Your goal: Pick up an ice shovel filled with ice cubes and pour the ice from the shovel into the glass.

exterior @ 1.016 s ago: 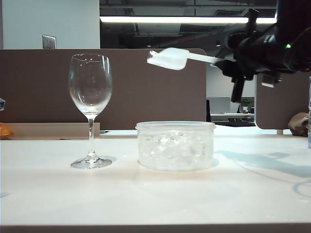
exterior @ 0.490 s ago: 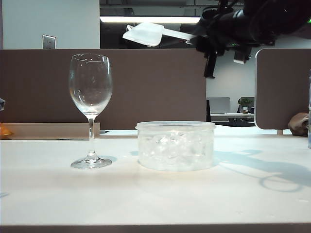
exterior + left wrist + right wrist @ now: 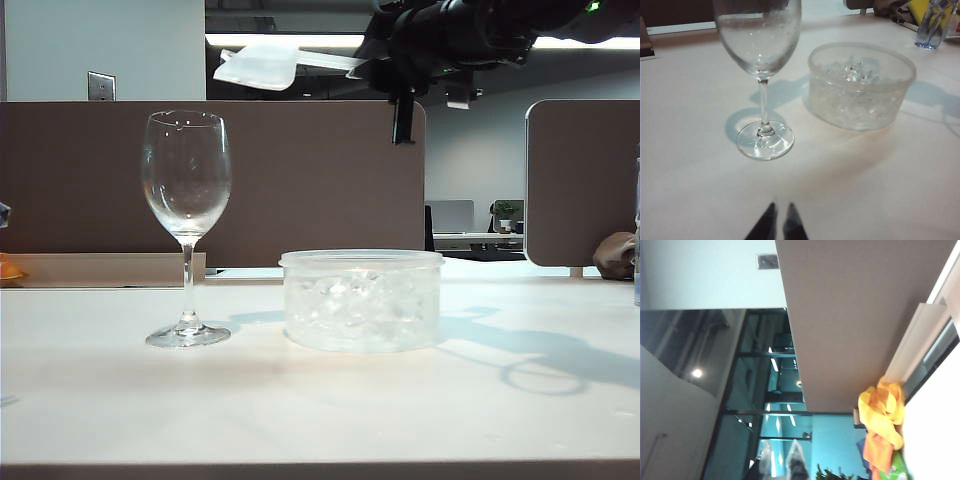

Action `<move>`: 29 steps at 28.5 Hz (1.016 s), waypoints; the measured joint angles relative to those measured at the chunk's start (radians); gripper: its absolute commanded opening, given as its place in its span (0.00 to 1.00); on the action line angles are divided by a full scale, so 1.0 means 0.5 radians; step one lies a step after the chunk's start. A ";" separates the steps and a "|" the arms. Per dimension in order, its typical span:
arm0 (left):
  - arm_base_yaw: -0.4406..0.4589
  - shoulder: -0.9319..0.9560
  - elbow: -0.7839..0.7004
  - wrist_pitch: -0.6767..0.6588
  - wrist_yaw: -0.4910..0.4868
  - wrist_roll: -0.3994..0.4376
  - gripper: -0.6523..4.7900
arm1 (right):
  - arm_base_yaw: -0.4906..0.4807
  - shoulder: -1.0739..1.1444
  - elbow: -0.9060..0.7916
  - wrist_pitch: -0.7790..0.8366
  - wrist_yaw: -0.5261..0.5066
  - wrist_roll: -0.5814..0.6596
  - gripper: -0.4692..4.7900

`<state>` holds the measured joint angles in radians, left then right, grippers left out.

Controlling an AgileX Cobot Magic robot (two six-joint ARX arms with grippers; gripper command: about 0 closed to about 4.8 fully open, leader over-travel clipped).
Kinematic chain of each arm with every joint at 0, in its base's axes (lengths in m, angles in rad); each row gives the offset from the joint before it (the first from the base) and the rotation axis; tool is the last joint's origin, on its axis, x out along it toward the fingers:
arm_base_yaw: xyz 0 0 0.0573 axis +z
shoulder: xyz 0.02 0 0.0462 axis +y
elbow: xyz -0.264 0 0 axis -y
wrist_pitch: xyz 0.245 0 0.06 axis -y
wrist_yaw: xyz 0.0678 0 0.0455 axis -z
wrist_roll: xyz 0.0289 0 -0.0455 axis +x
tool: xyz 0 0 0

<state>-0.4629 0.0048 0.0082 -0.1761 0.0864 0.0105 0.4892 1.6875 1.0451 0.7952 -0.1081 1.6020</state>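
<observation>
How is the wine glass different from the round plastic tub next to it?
The wine glass is tall, on a thin stem and round foot; the tub is squat and wide, sitting flat on the table. The glass looks empty, while the tub holds ice cubes. The glass is clear; the tub's wall is cloudier. Both are see-through, open at the top, and stand upright side by side without touching.

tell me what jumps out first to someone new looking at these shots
The right gripper holds the ice shovel by its handle, high in the air, its blade above and slightly right of the glass. The glass stands empty on the white table, with the round tub full of ice cubes right of it. The left gripper hangs low before the glass.
</observation>
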 measured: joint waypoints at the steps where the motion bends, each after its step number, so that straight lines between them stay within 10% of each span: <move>1: 0.000 0.000 0.000 0.000 0.001 0.000 0.17 | 0.010 0.000 -0.001 -0.007 0.002 -0.012 0.08; 29: 0.000 0.000 0.000 0.000 0.001 0.000 0.17 | 0.111 0.001 0.001 -0.110 -0.049 -0.507 0.08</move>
<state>-0.4629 0.0048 0.0082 -0.1761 0.0868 0.0105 0.5449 1.6878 1.0454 0.7403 -0.1326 1.3483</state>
